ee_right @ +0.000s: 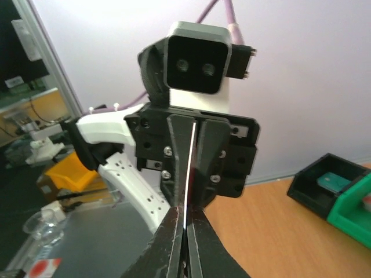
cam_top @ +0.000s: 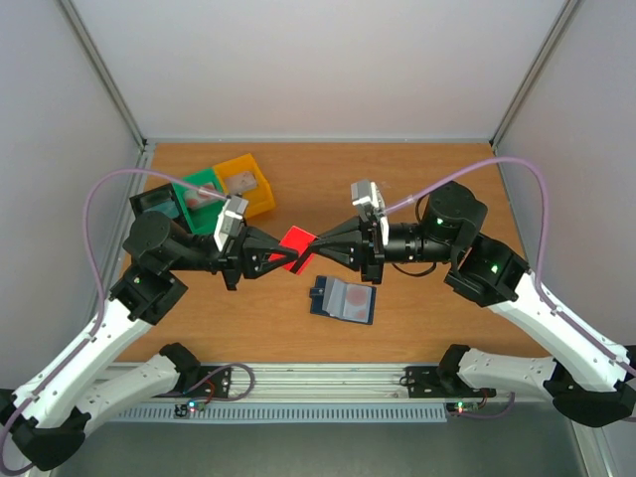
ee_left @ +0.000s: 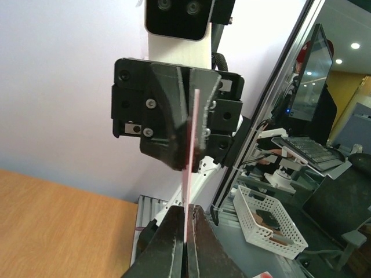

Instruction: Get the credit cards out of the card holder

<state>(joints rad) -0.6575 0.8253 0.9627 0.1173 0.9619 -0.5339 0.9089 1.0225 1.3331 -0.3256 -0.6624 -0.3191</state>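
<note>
Dark fingers (ee_left: 171, 246) of the left pincer (ee_left: 185, 231) fill the foreground of its wrist view, pressed tight on one edge of a red card (ee_left: 191, 150). The right pincer (ee_right: 186, 231) pinches the opposite edge, so the card hangs between the two, clear of the worktop (cam_top: 437, 169). Just below the right pincer, on its near side, the card holder (cam_top: 343, 300) lies open and flat, with what appears to be a pale card (cam_top: 355, 296) with reddish marks in its pocket. Beyond the left pincer stand a black bin (cam_top: 151, 204), a green bin (cam_top: 202, 186) and a yellow bin (cam_top: 253, 189).
</note>
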